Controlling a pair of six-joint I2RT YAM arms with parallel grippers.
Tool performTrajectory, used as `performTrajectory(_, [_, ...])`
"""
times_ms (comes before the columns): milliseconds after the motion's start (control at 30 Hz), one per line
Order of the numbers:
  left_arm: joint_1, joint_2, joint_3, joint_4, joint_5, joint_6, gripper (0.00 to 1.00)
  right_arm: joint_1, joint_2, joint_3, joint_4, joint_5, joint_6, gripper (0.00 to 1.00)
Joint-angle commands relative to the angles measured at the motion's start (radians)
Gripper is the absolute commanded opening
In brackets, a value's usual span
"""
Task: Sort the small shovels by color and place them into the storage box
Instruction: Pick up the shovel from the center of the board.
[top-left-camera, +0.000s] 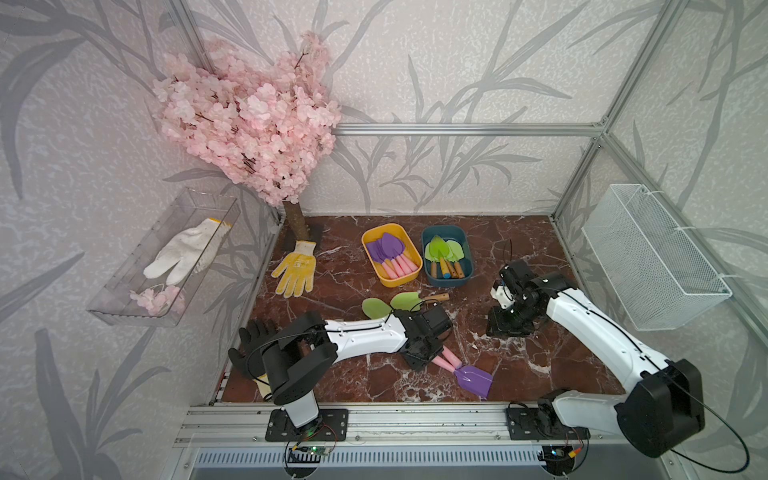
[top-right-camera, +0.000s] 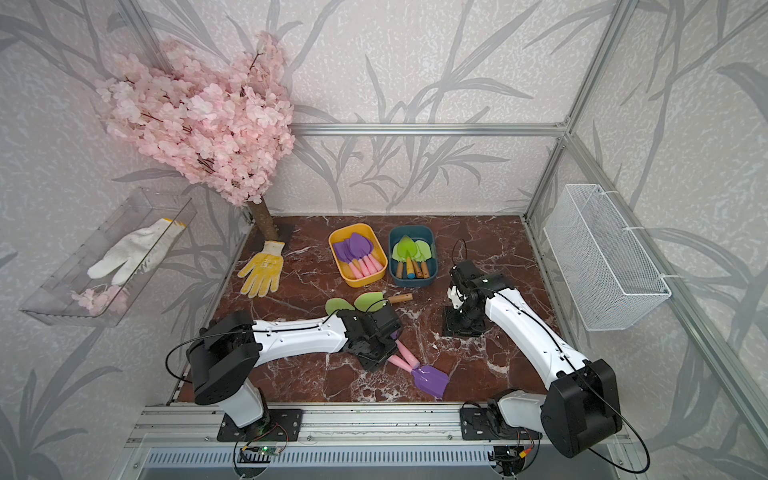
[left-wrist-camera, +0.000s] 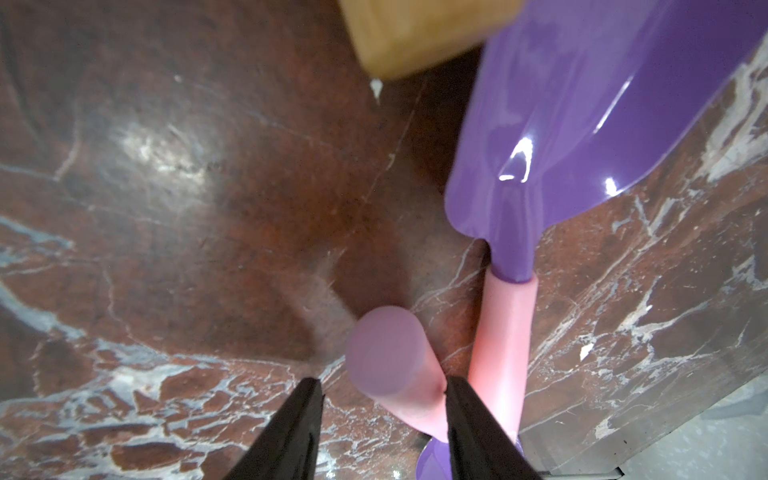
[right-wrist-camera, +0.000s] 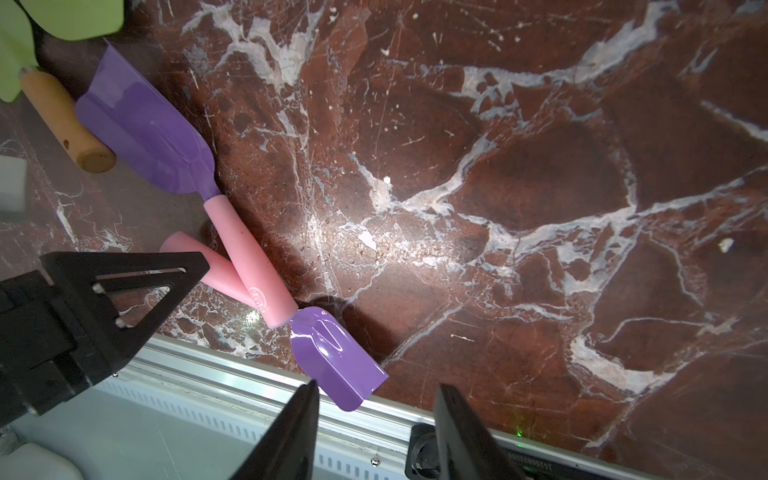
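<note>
Two purple shovels with pink handles lie crossed near the table's front; one blade (top-left-camera: 473, 380) (top-right-camera: 430, 380) (right-wrist-camera: 332, 353) points at the front rail, the other blade (left-wrist-camera: 582, 104) (right-wrist-camera: 145, 137) lies under my left arm. My left gripper (top-left-camera: 432, 357) (top-right-camera: 384, 353) (left-wrist-camera: 384, 415) is open astride the first shovel's handle end (left-wrist-camera: 386, 353): one finger touches it, the other stands apart. Two green shovels (top-left-camera: 374, 308) (top-left-camera: 405, 300) lie behind the arm. The yellow storage box (top-left-camera: 399, 283) holds purple shovels, the teal one (top-left-camera: 449, 282) green ones. My right gripper (top-left-camera: 509, 328) (right-wrist-camera: 376, 432) is open and empty.
A yellow glove (top-left-camera: 295, 270) lies at the left and a black glove (top-left-camera: 253, 332) under the left arm's elbow. A clear tray (top-left-camera: 124, 307) with a white glove hangs on the left wall, a wire basket (top-left-camera: 648, 253) on the right. A blossom tree (top-left-camera: 249, 120) fills the back left corner.
</note>
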Motion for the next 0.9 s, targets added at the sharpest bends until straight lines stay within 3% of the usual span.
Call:
performTrajectory(0, [-0.001,0.027,-0.014,-0.001,0.004,-0.008,0.51,-0.006,-0.018,-0.014,0.000,0.002,-0.008,0.50])
performTrajectory(467, [-0.001,0.036,-0.019,0.007,0.017,-0.004,0.47,-0.007,-0.003,-0.021,0.012,-0.001,-0.009,0.50])
performTrajectory(867, [-0.002,0.048,-0.006,0.004,0.023,0.016,0.37,-0.009,0.001,-0.008,0.013,-0.002,-0.008,0.50])
